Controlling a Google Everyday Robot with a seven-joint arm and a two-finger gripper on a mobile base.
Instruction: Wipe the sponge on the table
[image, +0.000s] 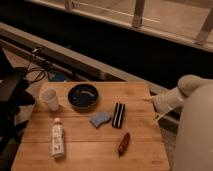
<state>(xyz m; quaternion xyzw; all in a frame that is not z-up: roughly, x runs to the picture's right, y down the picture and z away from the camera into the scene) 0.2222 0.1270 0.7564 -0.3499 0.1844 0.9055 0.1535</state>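
The small blue-grey sponge (100, 119) lies flat near the middle of the light wooden table (90, 150), just left of a black ribbed block (118, 115). My gripper (153, 108) hangs at the table's right edge, on the end of the white arm (180, 95) that reaches in from the right. It sits about two hand widths to the right of the sponge, with the black block between them. Its two pale fingers (147, 98) are spread apart with nothing between them.
A dark bowl (83, 95) stands at the back centre and a white cup (50, 99) at the back left. A white bottle (58, 138) lies at the front left, a reddish-brown object (123, 143) at the front right. Dark gear and cables (15, 90) crowd the left side.
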